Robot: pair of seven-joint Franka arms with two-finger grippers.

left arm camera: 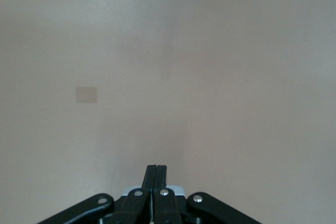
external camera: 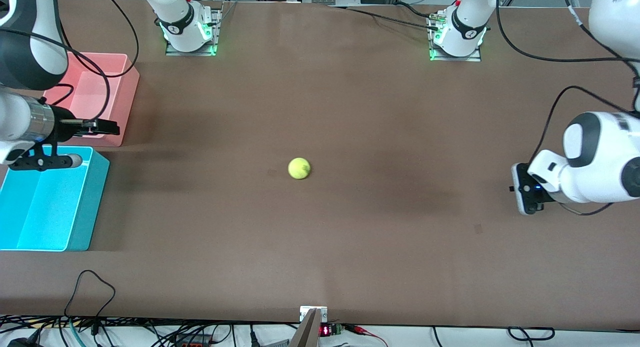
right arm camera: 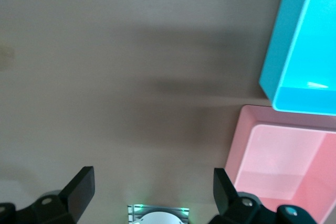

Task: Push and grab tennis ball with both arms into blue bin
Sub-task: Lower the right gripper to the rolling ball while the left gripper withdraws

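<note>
The tennis ball (external camera: 299, 168), small and yellow-green, lies alone on the brown table near its middle. The blue bin (external camera: 95, 187) stands at the right arm's end of the table, nearer to the front camera than the pink bin; it shows empty and also appears in the right wrist view (right arm camera: 286, 40). My right gripper (external camera: 102, 127) is open and empty, held pointing mostly down over the pink bin's edge beside the blue bin; its fingers (right arm camera: 81, 182) stand wide apart. My left gripper (external camera: 521, 189) hangs over bare table at the left arm's end, shut and empty (left arm camera: 156, 167). The ball is out of both wrist views.
A pink bin (external camera: 127, 102) stands beside the blue bin, farther from the front camera, and also shows in the right wrist view (right arm camera: 236, 150). The arm bases (external camera: 187, 32) (external camera: 457, 34) stand at the table's edge farthest from the camera. A small tape patch (external camera: 477, 229) lies near the left gripper.
</note>
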